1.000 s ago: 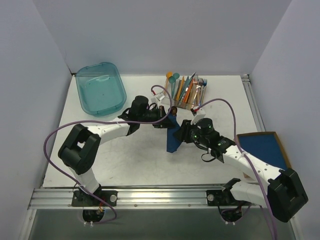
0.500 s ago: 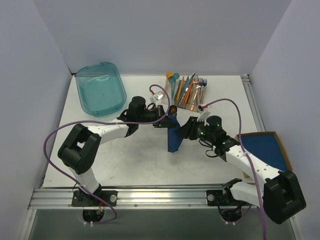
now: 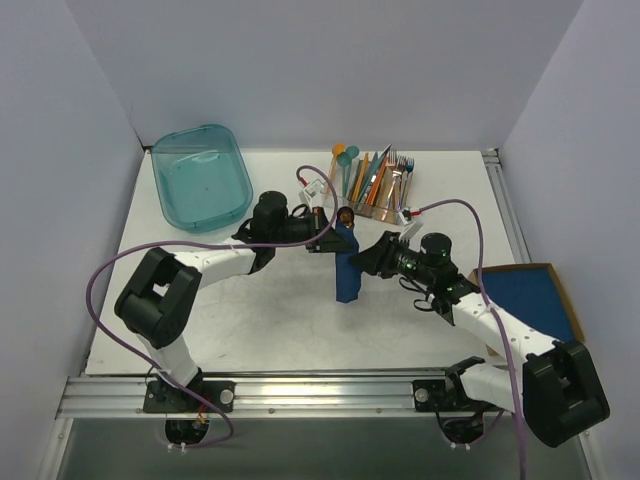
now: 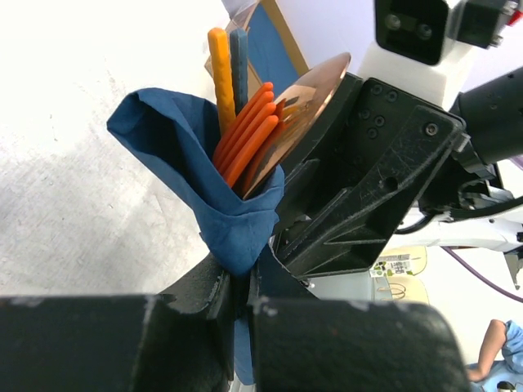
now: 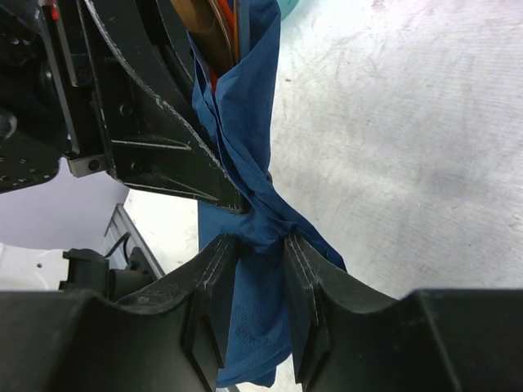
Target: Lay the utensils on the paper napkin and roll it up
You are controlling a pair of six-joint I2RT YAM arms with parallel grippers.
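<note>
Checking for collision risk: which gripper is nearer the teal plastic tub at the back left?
Left. The left gripper sits right of the teal tub, clamped on the napkin; the right gripper is farther right and nearer the front, pinching the same napkin.

walls (image 3: 300, 70): pale lavender, three sides | table (image 3: 250, 330): white, scuffed | rail (image 3: 330, 385): aluminium, probably

Dark blue paper napkin (image 4: 219, 219), shiny orange-copper utensils (image 4: 248, 140), translucent teal bin (image 3: 200, 178), white table (image 3: 250, 320) with grey scuffs
</note>
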